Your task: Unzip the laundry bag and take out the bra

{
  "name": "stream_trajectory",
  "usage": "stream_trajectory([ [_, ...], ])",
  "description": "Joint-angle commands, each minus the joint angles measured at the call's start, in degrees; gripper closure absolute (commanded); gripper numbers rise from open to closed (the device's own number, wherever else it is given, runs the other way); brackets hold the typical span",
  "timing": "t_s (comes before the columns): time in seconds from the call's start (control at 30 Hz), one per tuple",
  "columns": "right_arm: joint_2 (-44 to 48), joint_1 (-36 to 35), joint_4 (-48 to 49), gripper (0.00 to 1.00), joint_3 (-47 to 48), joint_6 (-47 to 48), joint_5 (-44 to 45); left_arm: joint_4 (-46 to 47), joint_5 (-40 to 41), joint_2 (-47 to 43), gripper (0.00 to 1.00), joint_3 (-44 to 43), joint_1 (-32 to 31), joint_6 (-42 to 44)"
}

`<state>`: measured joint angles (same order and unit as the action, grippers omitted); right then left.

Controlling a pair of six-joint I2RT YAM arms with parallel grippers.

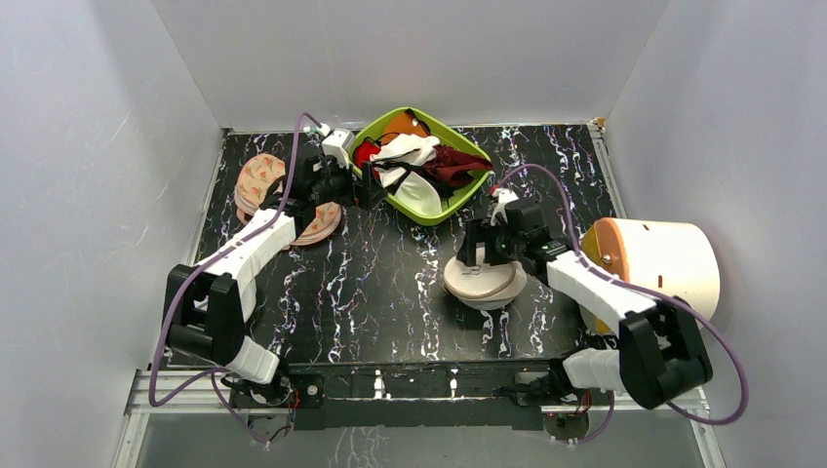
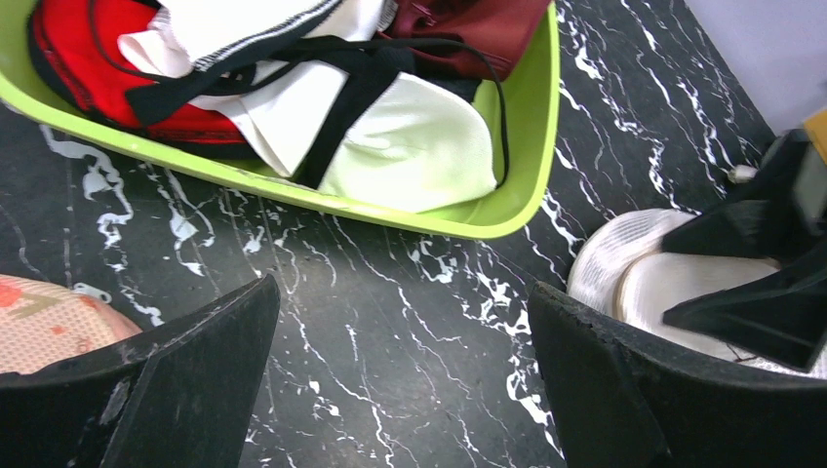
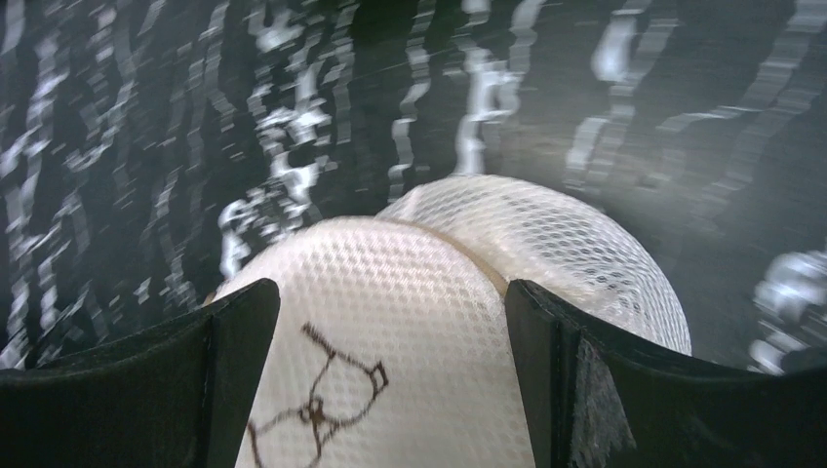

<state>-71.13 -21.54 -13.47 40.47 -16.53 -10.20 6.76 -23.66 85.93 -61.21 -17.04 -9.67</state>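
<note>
cream-wht laundry bag (image 3: 419, 292) w/ blk mark (image 3: 314, 405)

You will find no lettering, numbers or brand names to read anywhere. The only sign is a thin black glasses-like mark (image 3: 314, 409) drawn on the laundry bag's (image 3: 410, 312) mesh lid, at six o'clock in your right wrist view.

Lab test booth: blank white walls (image 1: 390, 58) around a marbled tabletop (image 1: 380, 283).

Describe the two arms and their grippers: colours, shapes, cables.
Both the left arm and right arm have white link shells between chunky black joints, each trailed by a purple cable from base to wrist. The left gripper and right gripper carry broad, black, wedge-shaped fingers with scuffed edges.
</note>
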Motion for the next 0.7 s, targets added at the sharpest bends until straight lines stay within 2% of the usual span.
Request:
stream_trajectory([
  [0.0, -5.05, -2.53, 13.01, 0.16, 0.59, 1.64, -18.68, 0.84, -3.33, -2.36, 0.02, -1.99, -0.28, 0.70],
  [0.2, -7.51, -6.93, 11.15, 0.15, 7.18, 1.57, -21.77, 1.05, -4.87, -2.83, 0.02, -1.86, -0.40, 0.77],
  [0.33, -5.43, -6.94, 2.58, 0.12, 11.47, 0.78, -11.74, 1.74, -4.94, -3.46, 0.02, -1.04, -1.50, 1.72],
  [0.5, -3.93, -6.91, -18.77, 0.10, 19.56, -1.81, -1.16, 0.35, -2.98, -3.33, 0.02, -1.39, -2.97, 2.99],
  [0.67, 7.04, -6.93, -29.78, 0.08, 19.18, -7.53, 8.96, 0.31, -2.06, -3.79, 0.02, -1.03, -4.62, 3.54],
])
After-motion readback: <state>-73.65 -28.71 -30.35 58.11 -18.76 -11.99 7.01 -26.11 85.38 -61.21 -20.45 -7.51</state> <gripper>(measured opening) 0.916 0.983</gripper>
